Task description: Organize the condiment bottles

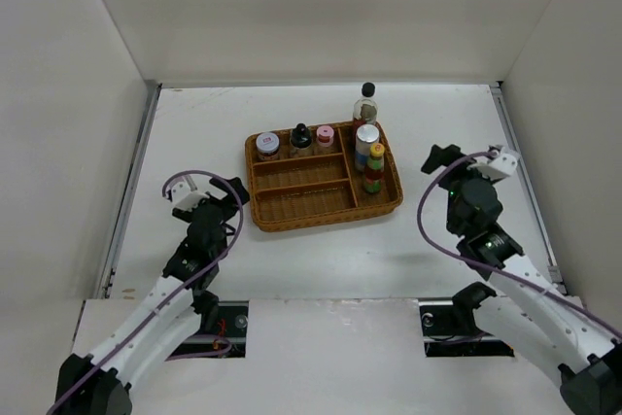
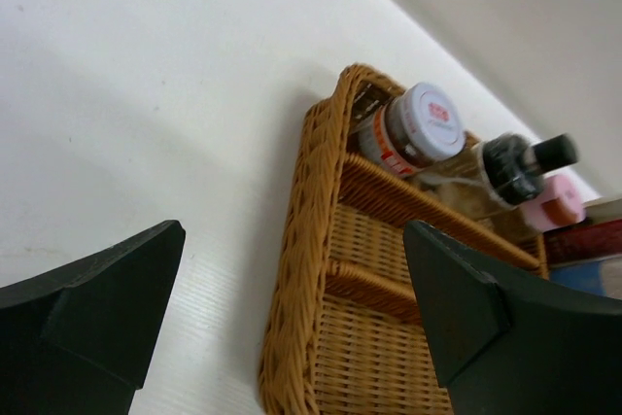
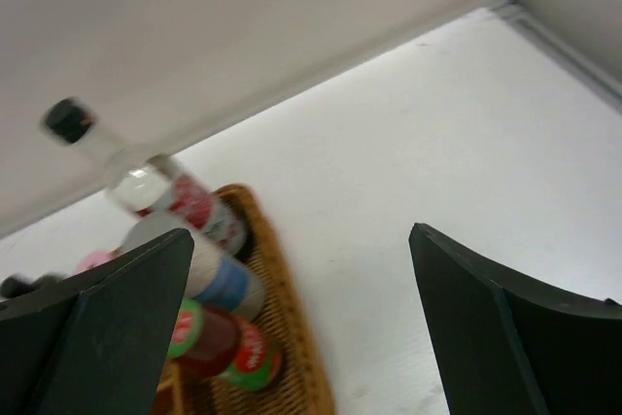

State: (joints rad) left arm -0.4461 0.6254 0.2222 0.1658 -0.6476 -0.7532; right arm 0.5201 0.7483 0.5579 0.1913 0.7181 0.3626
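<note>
All six bottles stand in the brown wicker tray point(image 1: 301, 203). Along its back row are the short white-lidded jar point(image 1: 267, 146), the small black-capped bottle point(image 1: 301, 139) and the pink-capped shaker point(image 1: 325, 137). In its right compartment are the tall black-capped bottle point(image 1: 366, 104), the silver-capped white-blue bottle point(image 1: 366, 143) and the yellow-capped green-necked bottle point(image 1: 374, 168). My left gripper point(image 1: 233, 191) is open and empty, just left of the tray. My right gripper point(image 1: 437, 157) is open and empty, right of the tray. The left wrist view shows the jar point(image 2: 418, 128); the right wrist view shows the tall bottle point(image 3: 170, 191).
The tray's two front-left compartments hold nothing. White walls enclose the table on the left, back and right, with metal rails point(image 1: 131, 191) along the side edges. Bare white table point(image 1: 321, 259) lies between the tray and the arm bases.
</note>
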